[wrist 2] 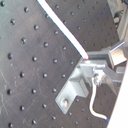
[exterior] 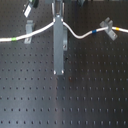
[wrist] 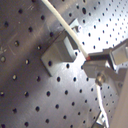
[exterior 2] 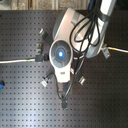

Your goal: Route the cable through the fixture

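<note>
The white cable [exterior: 80, 35] runs across the board in the first exterior view, with a green band on the first exterior view's left and blue and yellow bands on its right. It rises to a peak at mid-top, where my gripper [wrist: 90, 62] comes down. In both wrist views the cable [wrist 2: 62, 29] runs through between the fingertips, so the gripper [wrist 2: 90, 63] is shut on it. The fixture [wrist 2: 75, 88], a small grey bracket with a screw hole, stands right beside the fingertips. In the first wrist view the cable [wrist: 59, 21] slants down to the fingertips just above the fixture's [wrist: 56, 56] top corner. The arm hides this spot in the second exterior view.
A long flat grey bar [exterior: 59, 47] reaches from under the gripper toward the first exterior view's bottom. Slanted grey clips [exterior: 30, 33] [exterior: 106, 24] carry the cable on either side. More clips [exterior 2: 47, 80] ring the arm in the second exterior view. The same white cable runs on out of the gripper.
</note>
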Controlling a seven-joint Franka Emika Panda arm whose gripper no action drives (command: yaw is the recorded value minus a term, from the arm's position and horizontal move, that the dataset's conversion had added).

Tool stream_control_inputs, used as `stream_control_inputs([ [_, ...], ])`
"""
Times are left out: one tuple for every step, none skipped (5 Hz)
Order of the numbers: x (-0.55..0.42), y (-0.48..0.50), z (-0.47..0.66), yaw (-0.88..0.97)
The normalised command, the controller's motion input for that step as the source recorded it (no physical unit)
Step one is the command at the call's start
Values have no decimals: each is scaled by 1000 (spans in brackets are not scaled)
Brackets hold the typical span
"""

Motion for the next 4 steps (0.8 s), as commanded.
stream_control_inputs([
  [-115, 31, 353, 0],
  [-155, 76, 240, 0],
  [-92, 200, 187, 0],
  [-84, 178, 226, 63],
])
